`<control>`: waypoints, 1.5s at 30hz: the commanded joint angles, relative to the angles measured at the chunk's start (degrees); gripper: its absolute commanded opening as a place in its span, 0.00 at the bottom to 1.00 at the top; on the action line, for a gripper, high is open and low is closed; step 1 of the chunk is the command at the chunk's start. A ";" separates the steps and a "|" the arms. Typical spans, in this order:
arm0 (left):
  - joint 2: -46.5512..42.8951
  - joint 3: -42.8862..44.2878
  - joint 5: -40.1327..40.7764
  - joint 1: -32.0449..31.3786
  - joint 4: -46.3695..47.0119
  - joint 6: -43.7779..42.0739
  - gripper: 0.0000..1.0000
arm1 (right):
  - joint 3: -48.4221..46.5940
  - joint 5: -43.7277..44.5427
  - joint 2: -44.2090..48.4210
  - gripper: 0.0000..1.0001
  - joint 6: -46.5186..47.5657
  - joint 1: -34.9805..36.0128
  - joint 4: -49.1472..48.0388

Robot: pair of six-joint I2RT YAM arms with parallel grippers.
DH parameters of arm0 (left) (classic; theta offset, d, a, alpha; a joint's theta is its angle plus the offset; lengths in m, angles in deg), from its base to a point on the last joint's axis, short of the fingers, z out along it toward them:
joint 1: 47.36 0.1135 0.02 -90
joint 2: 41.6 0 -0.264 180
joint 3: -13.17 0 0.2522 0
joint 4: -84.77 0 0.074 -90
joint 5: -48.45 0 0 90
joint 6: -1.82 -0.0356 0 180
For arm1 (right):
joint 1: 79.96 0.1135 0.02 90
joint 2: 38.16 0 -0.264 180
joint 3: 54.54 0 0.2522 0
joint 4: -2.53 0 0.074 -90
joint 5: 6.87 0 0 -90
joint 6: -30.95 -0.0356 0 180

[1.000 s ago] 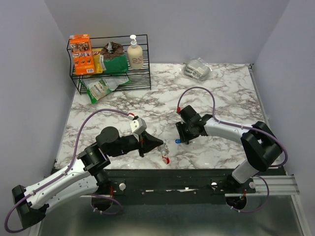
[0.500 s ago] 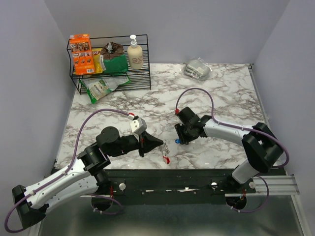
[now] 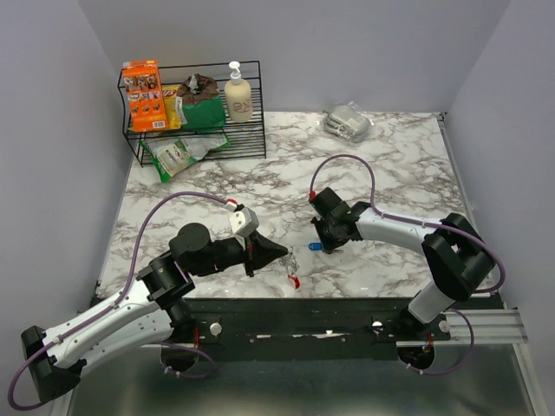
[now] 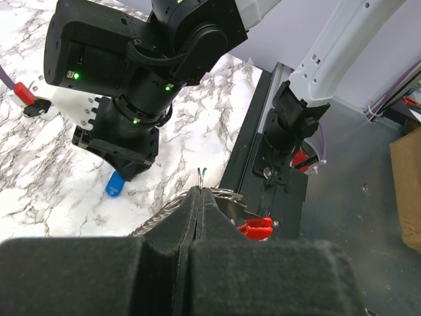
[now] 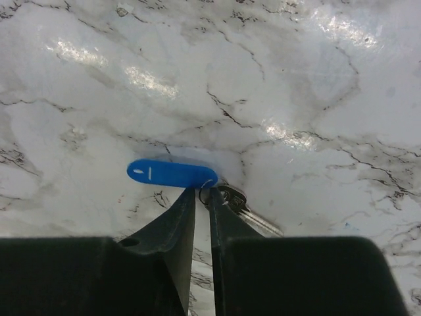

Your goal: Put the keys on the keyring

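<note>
Left gripper [image 3: 283, 254], well forward of the black wire rack [image 3: 262, 108] and close to the near edge of the white marble-patterned table [image 3: 390, 165], is clenched. In the left wrist view its 2 black fingers meet in a hairline seam. They pinch the keyring [image 4: 225, 195], a short silver metal chain of small rings joined to a curved red clip [image 4: 256, 228]. A loop of chain sticks out just past the fingertips, and the red clip hangs below them.

The right gripper [image 5: 204, 192] is forward and to the right of the rack, facing the left gripper across a short gap. It is closed down to a thin slit on the small ring that joins the keys [image 5: 248, 212]. These are small silver metal keys and a bright blue plastic head [image 5: 171, 174], all lying flat on the marble. The keys and keyring are near each other but not touching.

The blue head bears 2 small white marks and no legible writing. On the rack stand an orange printed carton [image 3: 143, 94], a cream pump bottle [image 3: 238, 97] and a green bag [image 3: 201, 111]. Their labels are too small to read. A clear plastic bag with pale grey things inside lies to the right of the rack.
</note>
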 commanded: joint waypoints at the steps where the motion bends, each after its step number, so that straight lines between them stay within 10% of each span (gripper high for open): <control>1: -0.81 -0.16 -0.18 -0.23 1.08 -0.07 0.00 | -1.52 1.26 -0.90 0.17 -0.17 0.23 1.74; 21: -0.90 0.19 0.17 -0.14 0.65 -0.07 0.00 | -3.45 -0.76 7.01 0.01 2.64 1.03 3.85; 31: -0.72 0.01 0.00 -0.23 0.65 0.11 0.00 | -4.94 3.01 4.47 0.52 3.52 5.24 4.72; 45: -0.90 0.01 -0.01 -0.32 0.65 0.02 0.00 | -8.11 9.52 -4.32 0.48 2.73 6.91 7.98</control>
